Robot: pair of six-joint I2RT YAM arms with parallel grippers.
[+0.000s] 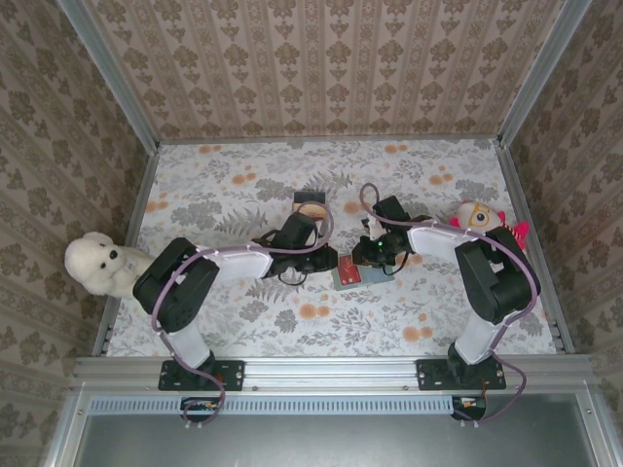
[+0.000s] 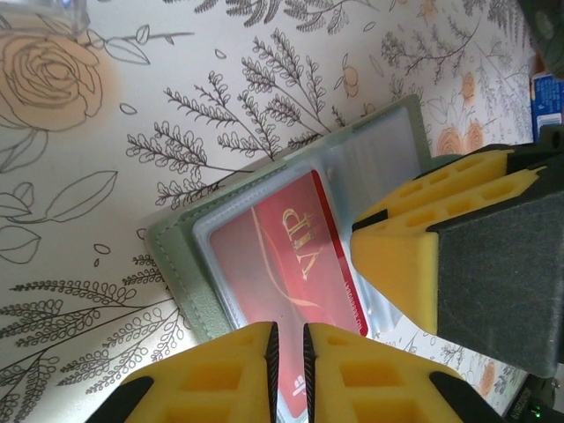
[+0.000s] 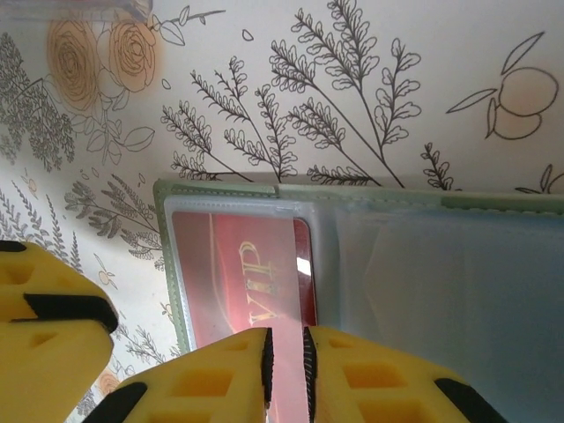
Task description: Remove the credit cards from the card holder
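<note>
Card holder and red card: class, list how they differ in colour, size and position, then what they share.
Colour: the holder is grey-green; the card is red with gold VIP lettering. Size: the holder is larger; the card covers part of one panel. Position: the holder lies open on the table; the card sits inside its clear pocket. Both are flat and rectangular.

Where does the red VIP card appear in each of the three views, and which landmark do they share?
Top external: the red VIP card is a small patch just right of and below centre.
Left wrist: the card lies tilted at centre, running to the bottom edge.
Right wrist: the card sits lower left of centre.
Shared landmark: the grey-green card holder bordering the card.
</note>
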